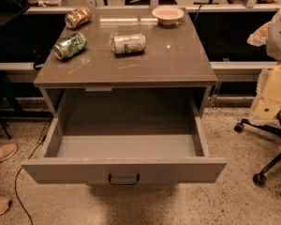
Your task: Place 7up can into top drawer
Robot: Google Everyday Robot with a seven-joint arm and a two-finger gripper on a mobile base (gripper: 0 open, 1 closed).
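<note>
The gripper (261, 33) sits at the frame's 2 o'clock edge, a pale blurred shape on the arm, well apart from the cans; whether it is open or closed cannot be told. It holds nothing that can be seen.

At its 9 o'clock, the 7up can (129, 44) lies on its side on the grey cabinet top (178, 64), its long axis running roughly 9 to 3 o'clock, metal ends facing left and right. At the can's 9 o'clock lies a dark-green can (70, 46), also toppled. An orange-brown can (78, 18) lies at 10 o'clock, and a pale bowl (167, 15) stands at 1 o'clock.

At the can's 6 o'clock, the top drawer (61, 170) stands pulled out, its handle (124, 179) centred on the front.
</note>
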